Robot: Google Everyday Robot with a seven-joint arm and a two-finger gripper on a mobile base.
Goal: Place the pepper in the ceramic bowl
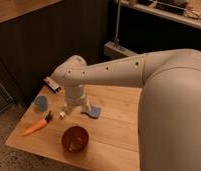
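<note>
Progress: early days, nothing of the real job is done. The pepper (36,126) lies on the wooden table (119,117), not in the ceramic bowl (75,138), and the bowl looks empty from here.

What's left: pretty much all of it, I reckon: grab, lift, carry across to the bowl, let go.

Gripper: the gripper (63,114) hangs from the white arm (109,72), pointing down, just beside the pepper's stem end in the view. Its fingers are spread with nothing between them, as far as I can see. I can't tell whether it touches the tabletop.

Pepper spot: front-left part of the table, lying flat on a diagonal. The green end points up toward the gripper and the thin tip toward the front-left edge. It's near the bowl but clear of it.

Pepper looks: long, tapering and orange with a dark green stem — honestly carrot-like. About as long as the bowl is wide.

Bowl: round, glossy, dark reddish-brown, upright near the front edge, to the right of the pepper in the view.

Other stuff: a small light-blue cup (41,103) sits behind the pepper. A flat blue thing (94,111), sponge or cloth, lies just beside the gripper in the view. A small red-and-white item (51,84) is at the back edge.

Handling guess: the slim, rounded shape could roll or slip, so gripping across the thicker half seems safest.
</note>
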